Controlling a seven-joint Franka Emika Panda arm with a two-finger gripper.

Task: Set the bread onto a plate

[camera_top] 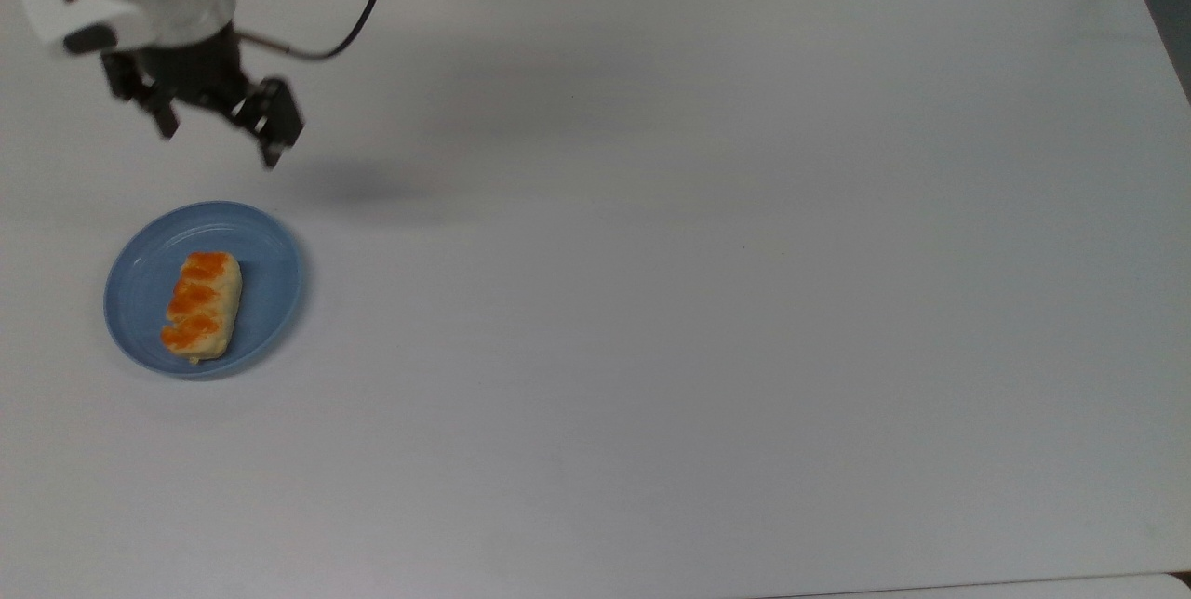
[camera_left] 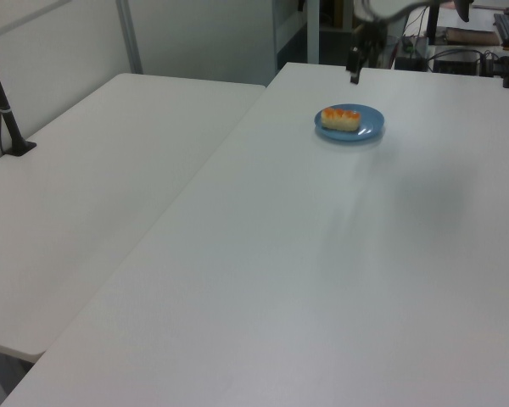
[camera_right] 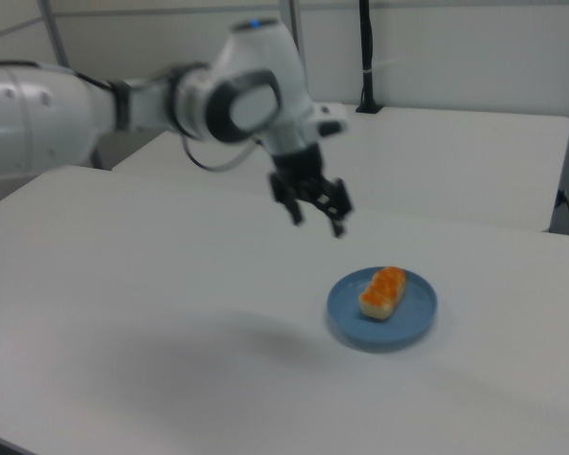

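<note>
Looks like a lab or robotics test room: big bare white surface [camera_top: 707,301], second white table [camera_left: 85,186] alongside, plain partition walls [camera_right: 436,57], clamped black pole [camera_left: 2,102], cables and electronics [camera_left: 458,59] behind.
</note>
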